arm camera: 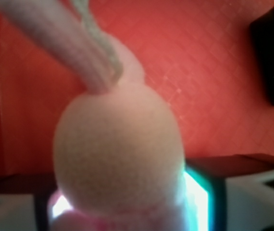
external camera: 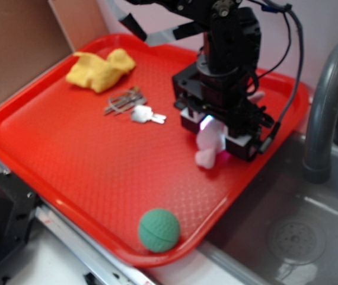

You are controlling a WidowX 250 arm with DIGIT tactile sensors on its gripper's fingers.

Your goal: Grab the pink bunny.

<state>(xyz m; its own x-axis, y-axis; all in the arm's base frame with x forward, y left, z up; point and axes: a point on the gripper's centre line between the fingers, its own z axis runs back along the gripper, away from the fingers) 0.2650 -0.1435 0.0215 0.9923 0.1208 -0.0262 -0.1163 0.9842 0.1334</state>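
The pink bunny [external camera: 210, 144] is a pale pink plush held between the jaws of my gripper [external camera: 212, 133] at the right side of the red tray [external camera: 68, 154]. Its lower end hangs just over the tray surface. In the wrist view the bunny [arm camera: 120, 149] fills the middle, with its rounded body between the jaws of my gripper [arm camera: 122, 207] and a long ear [arm camera: 55, 33] reaching to the upper left. The gripper is shut on it. Its far side is hidden by the arm.
A yellow cloth [external camera: 101, 70] lies at the tray's back left, with keys [external camera: 123, 101] and a small white piece [external camera: 147, 115] near the middle. A green dimpled ball [external camera: 158, 230] sits at the front edge. A sink [external camera: 293, 237] and grey faucet [external camera: 329, 107] are right.
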